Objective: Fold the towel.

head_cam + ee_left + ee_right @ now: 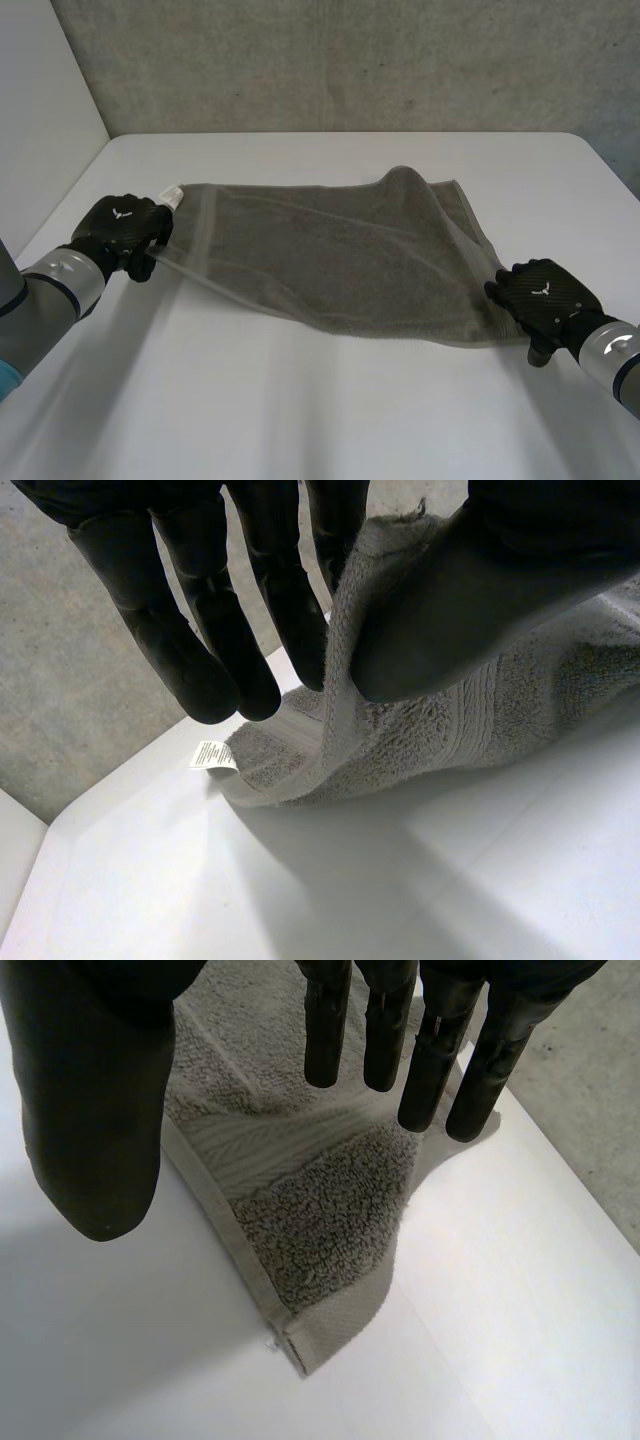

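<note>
A grey towel (330, 260) lies spread across the white table (320, 410), with a fold bulging at its far right. My left hand (125, 232) is at the towel's left corner, beside the white label (172, 195). That corner is raised off the table. In the left wrist view the towel's edge (450, 730) is pinched between the thumb (470, 590) and a finger, and the label (212, 755) hangs past the fingertips. My right hand (545, 295) hovers at the near right corner. Its fingers (440, 1050) are straight and spread from the thumb, and the towel corner (310, 1355) lies flat under the palm.
A concrete wall (350, 60) stands behind the table's far edge. A white panel (40, 100) closes the left side. Bare white tabletop stretches in front of the towel, between my two arms.
</note>
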Robot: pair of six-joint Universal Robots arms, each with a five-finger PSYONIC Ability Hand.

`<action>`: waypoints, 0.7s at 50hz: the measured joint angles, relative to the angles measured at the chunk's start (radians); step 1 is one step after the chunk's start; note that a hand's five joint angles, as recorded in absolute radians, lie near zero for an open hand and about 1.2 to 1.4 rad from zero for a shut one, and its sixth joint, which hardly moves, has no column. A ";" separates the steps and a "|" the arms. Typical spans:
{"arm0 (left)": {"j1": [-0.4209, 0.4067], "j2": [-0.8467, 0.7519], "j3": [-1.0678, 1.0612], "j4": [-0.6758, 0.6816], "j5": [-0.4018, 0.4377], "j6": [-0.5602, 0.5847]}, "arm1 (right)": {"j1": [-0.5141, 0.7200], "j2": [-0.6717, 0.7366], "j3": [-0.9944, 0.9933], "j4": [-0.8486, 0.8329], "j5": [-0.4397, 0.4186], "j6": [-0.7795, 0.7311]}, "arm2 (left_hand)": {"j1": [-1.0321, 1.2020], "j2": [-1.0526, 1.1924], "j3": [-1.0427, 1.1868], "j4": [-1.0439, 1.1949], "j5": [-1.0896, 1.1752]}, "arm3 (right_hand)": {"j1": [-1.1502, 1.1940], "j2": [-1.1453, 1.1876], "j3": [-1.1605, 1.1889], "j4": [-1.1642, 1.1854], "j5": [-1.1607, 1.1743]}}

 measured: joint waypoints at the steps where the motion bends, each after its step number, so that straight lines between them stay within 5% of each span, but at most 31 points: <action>1: 0.000 0.000 -0.001 0.002 0.000 0.000 | -0.005 0.005 0.003 -0.012 -0.004 -0.001 | 0.000 0.000 0.000 0.000 0.000 | 0.000 0.000 0.000 0.001 0.002; 35: 0.000 -0.004 -0.013 0.024 0.001 0.000 | -0.008 0.179 -0.091 -0.119 0.005 -0.026 | 0.000 0.000 0.000 0.000 0.000 | 0.188 0.171 0.181 0.192 0.136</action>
